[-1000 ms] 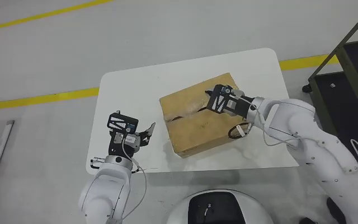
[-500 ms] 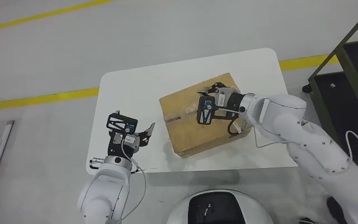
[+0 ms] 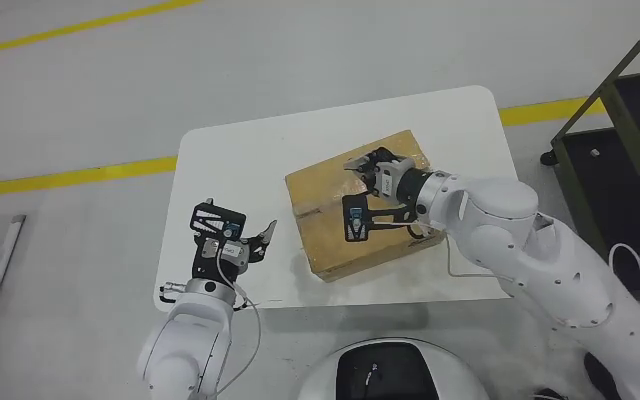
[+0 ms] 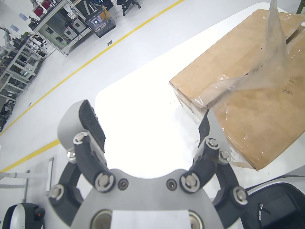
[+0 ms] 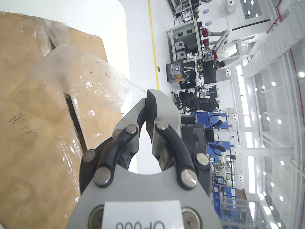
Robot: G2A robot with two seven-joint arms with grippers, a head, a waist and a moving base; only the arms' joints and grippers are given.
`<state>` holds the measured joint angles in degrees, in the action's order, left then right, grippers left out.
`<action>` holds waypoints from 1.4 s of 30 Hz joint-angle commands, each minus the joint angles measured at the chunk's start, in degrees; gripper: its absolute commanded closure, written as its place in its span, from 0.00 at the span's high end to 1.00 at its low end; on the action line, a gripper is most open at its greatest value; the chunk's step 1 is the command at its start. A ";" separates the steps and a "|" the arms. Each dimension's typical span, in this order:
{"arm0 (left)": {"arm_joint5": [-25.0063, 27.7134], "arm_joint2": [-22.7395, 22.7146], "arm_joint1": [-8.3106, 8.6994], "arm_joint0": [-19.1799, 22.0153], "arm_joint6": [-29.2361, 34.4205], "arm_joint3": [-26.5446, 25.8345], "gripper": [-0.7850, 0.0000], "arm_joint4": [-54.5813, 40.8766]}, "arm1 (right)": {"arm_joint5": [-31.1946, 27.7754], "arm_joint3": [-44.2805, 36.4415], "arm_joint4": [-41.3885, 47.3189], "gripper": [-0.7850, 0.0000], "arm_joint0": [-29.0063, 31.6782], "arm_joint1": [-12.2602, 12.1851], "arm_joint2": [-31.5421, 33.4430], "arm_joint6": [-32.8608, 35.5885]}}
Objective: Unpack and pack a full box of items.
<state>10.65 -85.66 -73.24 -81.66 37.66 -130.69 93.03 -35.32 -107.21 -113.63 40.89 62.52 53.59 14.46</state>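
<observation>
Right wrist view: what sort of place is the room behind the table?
Probably a robotics laboratory or test hall: other robot arms on benches, office chairs near workstations, a yellow floor line.

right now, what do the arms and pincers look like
The left arm and right arm have smooth white rounded shells, with thin pale cables alongside. The left pincer and right pincer each have two light grey fingers lined with black ribbed pads, black link bars with silver bolts, and a grey base plate with a white label.
</observation>
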 commanded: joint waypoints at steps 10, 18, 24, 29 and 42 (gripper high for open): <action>-0.03 0.00 0.00 -0.02 0.05 0.02 1.00 -0.04 | 6.00 -0.34 -8.23 0.00 1.25 -0.23 -0.67 -11.68; -0.03 0.00 0.00 -0.02 0.05 0.02 1.00 -0.04 | 4.53 0.30 -19.87 0.00 0.98 -1.18 -1.93 -23.67; -0.03 0.00 0.00 -0.02 0.05 0.02 1.00 -0.04 | 3.41 -0.32 -20.27 1.00 2.85 -1.85 0.66 -26.60; -0.03 0.00 0.00 -0.02 0.05 0.02 1.00 -0.04 | -1.53 -3.07 -20.07 1.00 6.79 -3.48 6.81 -28.81; -0.03 0.00 0.00 -0.02 0.05 0.02 1.00 -0.04 | -9.70 -11.32 -16.08 1.00 20.56 -7.06 22.83 -35.14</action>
<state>10.62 -85.66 -73.24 -81.68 37.70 -130.67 92.99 -44.75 -118.07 -130.16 60.57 55.62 75.61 -20.21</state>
